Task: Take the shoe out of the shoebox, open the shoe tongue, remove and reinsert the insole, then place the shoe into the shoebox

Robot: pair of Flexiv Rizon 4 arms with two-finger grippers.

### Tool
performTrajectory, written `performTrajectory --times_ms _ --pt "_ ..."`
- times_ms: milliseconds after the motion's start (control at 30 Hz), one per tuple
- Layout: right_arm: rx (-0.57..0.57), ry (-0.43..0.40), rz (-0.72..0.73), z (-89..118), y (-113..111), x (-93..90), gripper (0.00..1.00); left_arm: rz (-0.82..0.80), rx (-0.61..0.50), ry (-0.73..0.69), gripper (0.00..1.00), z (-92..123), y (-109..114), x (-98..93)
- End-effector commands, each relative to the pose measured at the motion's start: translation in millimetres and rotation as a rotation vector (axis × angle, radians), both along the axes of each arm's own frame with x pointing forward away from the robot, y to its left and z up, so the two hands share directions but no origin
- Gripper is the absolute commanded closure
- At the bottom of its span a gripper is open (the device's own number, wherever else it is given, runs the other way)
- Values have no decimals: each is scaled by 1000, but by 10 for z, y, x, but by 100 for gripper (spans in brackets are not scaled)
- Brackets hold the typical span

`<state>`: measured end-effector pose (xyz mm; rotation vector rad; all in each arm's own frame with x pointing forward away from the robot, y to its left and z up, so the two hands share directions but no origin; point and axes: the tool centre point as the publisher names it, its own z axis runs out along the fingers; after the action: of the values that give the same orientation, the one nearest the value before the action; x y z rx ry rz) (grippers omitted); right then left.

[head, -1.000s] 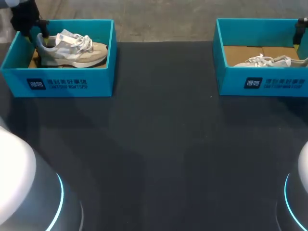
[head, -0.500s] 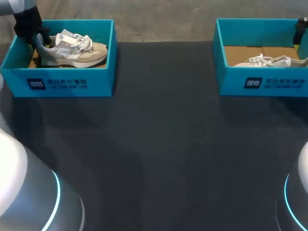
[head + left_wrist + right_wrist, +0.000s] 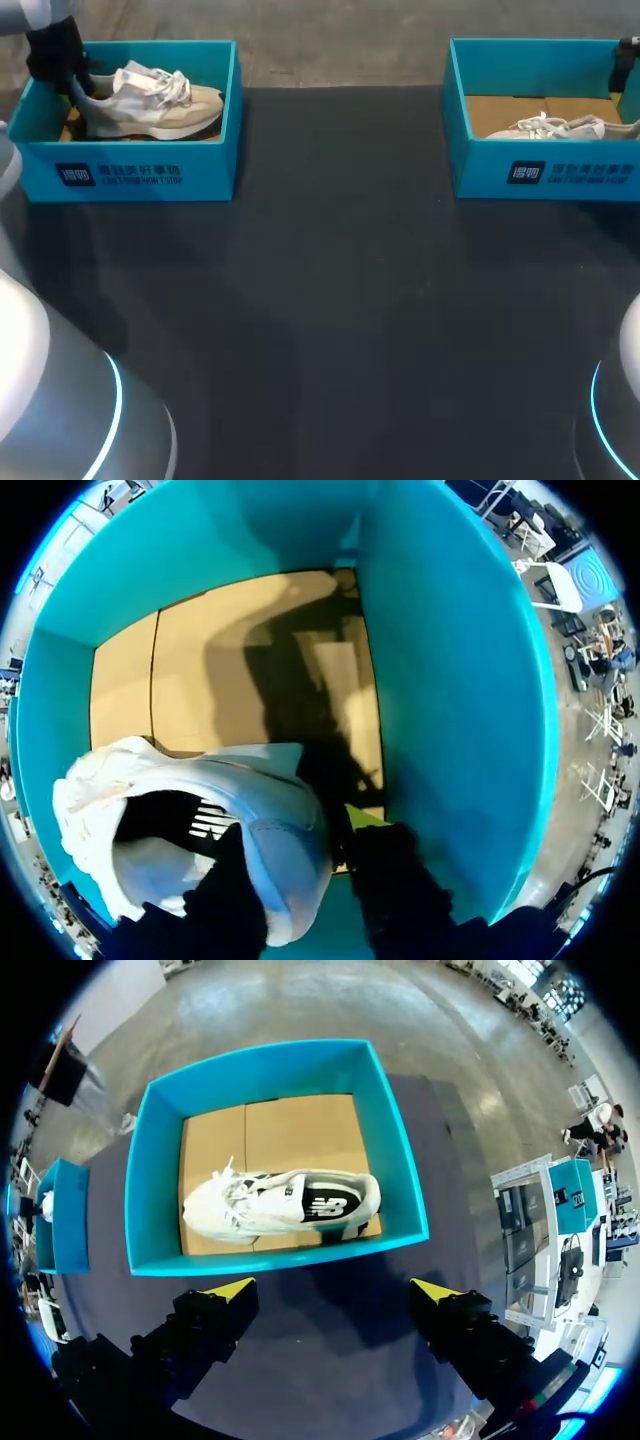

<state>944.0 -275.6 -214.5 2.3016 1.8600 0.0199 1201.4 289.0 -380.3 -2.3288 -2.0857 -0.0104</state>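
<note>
My left end effector [image 3: 300, 825] is pinching the heel of the shoe [image 3: 150, 100]: one dark finger sits down inside the shoe's opening and the other, its yellow tip just showing, stands against the outside of the heel, with the padded heel wall caught between them. The shoe is pale, beige and white with white laces. It sits sole down inside the left shoebox [image 3: 140, 175], heel at the box's left end where I hold it and toe pointing toward the box's right end wall. Its tongue and laces rise ahead of my grip. Beyond the heel I see the brown cardboard floor [image 3: 180, 670] of the box, partly shaded, and the teal walls closing in around it. This box stands at the far left of the dark surface [image 3: 340, 300]. My right end effector [image 3: 333, 1290] is spread wide, its two yellow tips well apart with nothing between them. It hangs above the surface on the near side of the right shoebox [image 3: 280, 1065]. In that box a second shoe [image 3: 280, 1205], white with a dark insole showing in its opening, stands sole down on the cardboard floor with its toe toward my left. The two teal boxes are well apart, with bare surface between them.
</note>
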Motion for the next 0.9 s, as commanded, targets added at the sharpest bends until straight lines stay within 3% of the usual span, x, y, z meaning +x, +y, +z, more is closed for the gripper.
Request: performTrajectory --times_ms 33,100,167,467,900 --pt "0 -2 0 0 2 -10 0 -6 0 43 87 53 40 57" --pt "0 -2 0 0 2 -10 0 -10 4 42 96 70 48 50" --pt "0 -2 0 0 2 -10 0 -13 6 40 100 103 51 35" --pt "0 -2 0 0 2 -10 0 -40 18 26 100 362 34 -52" --pt "0 -2 0 0 2 -10 0 79 41 -3 100 1063 -15 -200"
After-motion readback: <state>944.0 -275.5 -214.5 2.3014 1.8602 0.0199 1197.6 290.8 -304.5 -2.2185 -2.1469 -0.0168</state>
